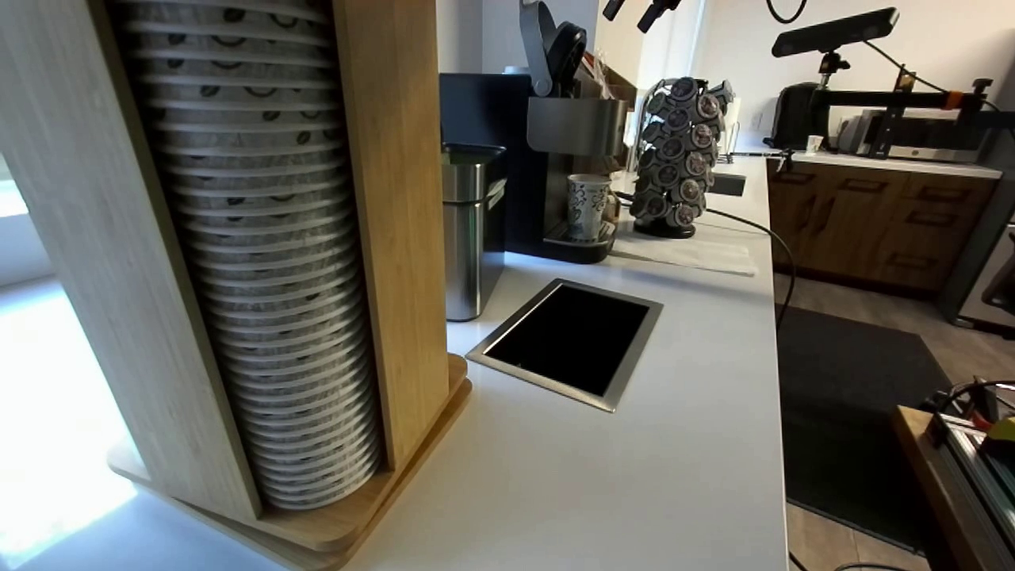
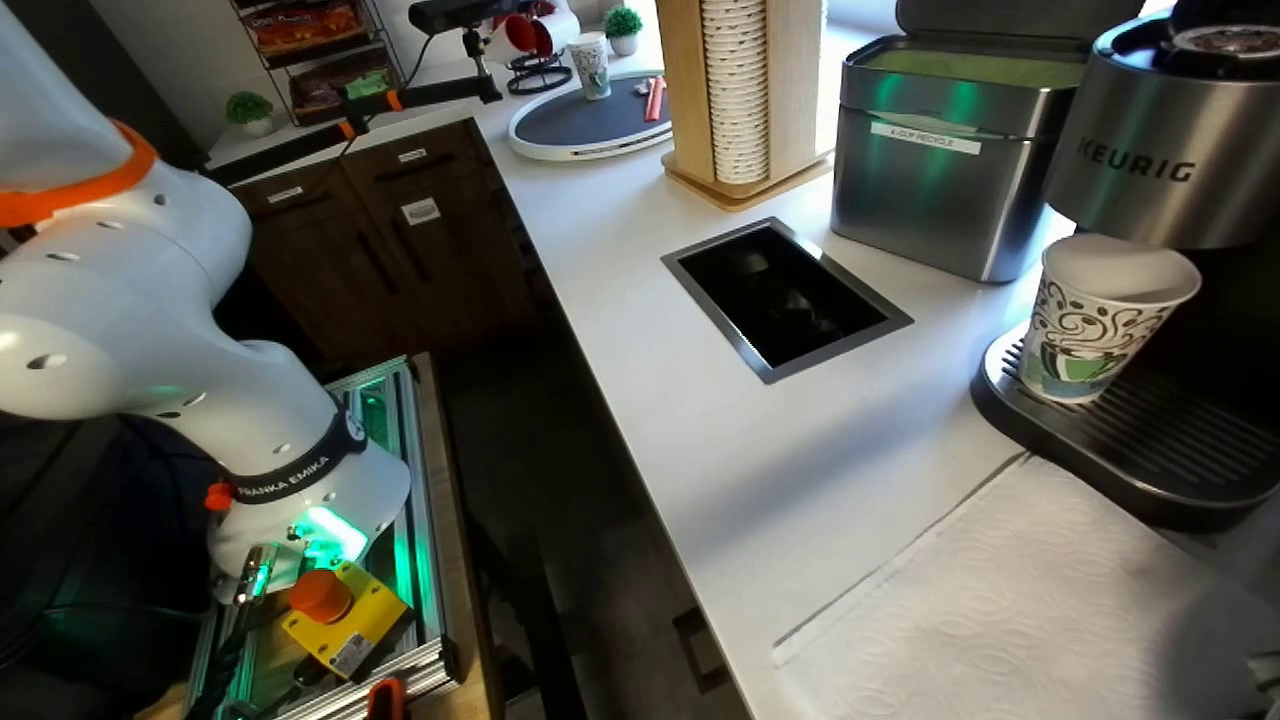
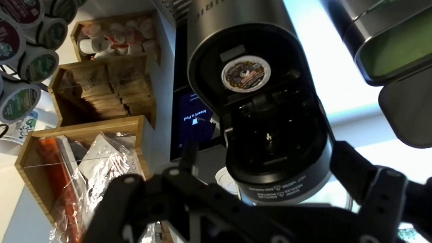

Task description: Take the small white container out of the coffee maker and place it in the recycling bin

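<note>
The coffee maker (image 1: 576, 123) stands on the counter with its lid raised; it also shows in an exterior view (image 2: 1130, 150) and the wrist view (image 3: 233, 32). The small white container is a pod with a printed round top (image 3: 246, 74), sitting in the coffee maker's holder; its top also shows in an exterior view (image 2: 1235, 40). The recycling bin (image 2: 905, 195) is a silver box labelled K-CUP RECYCLE, lid open, green inside. It also shows in the wrist view (image 3: 366, 25). My gripper (image 3: 270, 162) is open and empty, its fingers apart above the machine. Its fingertips (image 1: 634, 12) show at an exterior view's top edge.
A patterned paper cup (image 2: 1085, 335) stands in the machine's recess. A pod rack (image 1: 674, 151) stands beside it. The raised lid (image 3: 280, 185) sticks up near my fingers. A framed counter opening (image 2: 730, 325), wooden cup tower (image 2: 790, 90) and paper towel (image 2: 1010, 600) are nearby.
</note>
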Motion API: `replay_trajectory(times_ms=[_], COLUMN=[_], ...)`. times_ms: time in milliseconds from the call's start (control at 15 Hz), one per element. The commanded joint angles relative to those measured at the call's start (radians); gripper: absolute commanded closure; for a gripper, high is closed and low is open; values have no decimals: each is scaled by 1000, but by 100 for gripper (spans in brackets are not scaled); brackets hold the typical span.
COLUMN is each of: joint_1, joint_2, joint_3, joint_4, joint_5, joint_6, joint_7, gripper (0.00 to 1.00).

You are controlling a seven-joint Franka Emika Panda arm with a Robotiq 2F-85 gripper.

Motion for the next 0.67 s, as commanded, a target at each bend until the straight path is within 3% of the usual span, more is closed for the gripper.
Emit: replay_trajectory(times_ms=[0, 267, 600], joint_1=[-6, -9, -37], joint_2=[3, 33, 88], joint_3=[5, 5, 13], joint_4=[5, 2, 16], joint_5=[1, 67, 255], joint_6=[-3, 49, 19], joint_7=[-6, -130, -412], gripper=[0, 0, 0])
